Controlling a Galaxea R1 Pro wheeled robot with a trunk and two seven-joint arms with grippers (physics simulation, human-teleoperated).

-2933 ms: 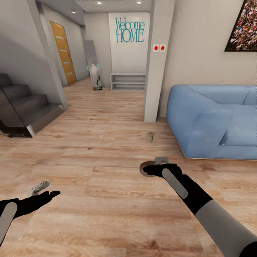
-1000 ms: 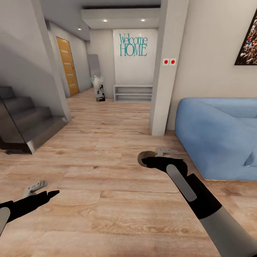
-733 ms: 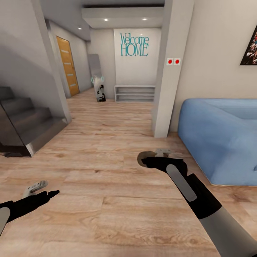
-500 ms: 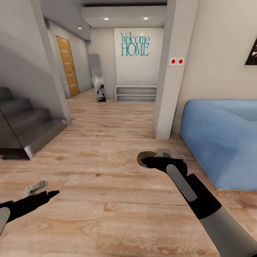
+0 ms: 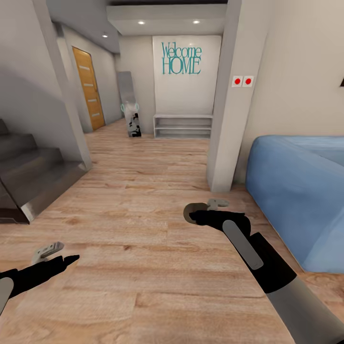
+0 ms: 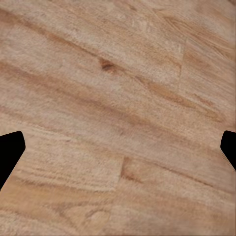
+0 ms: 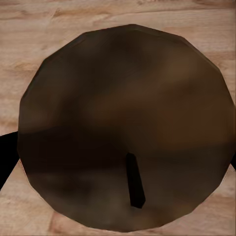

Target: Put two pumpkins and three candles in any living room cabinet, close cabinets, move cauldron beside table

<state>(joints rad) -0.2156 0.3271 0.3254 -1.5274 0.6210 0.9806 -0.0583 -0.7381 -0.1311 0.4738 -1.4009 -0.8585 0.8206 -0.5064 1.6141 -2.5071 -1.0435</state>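
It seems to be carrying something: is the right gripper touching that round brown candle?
Touching. The right wrist view shows a black finger meeting the round brown candle at its rim; the head view shows the right gripper wrapped around it.

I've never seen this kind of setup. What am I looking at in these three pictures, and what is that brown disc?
It is a simulated wheeled robot with two arms, driven by a person. The large picture is from its head camera, looking down over both arms at a wood floor, with a blue sofa, stairs and a hallway ahead. The other two pictures come from cameras near each gripper. The left gripper is open over bare floor. The right gripper holds a candle; the brown disc is that candle seen end-on, with its dark wick.
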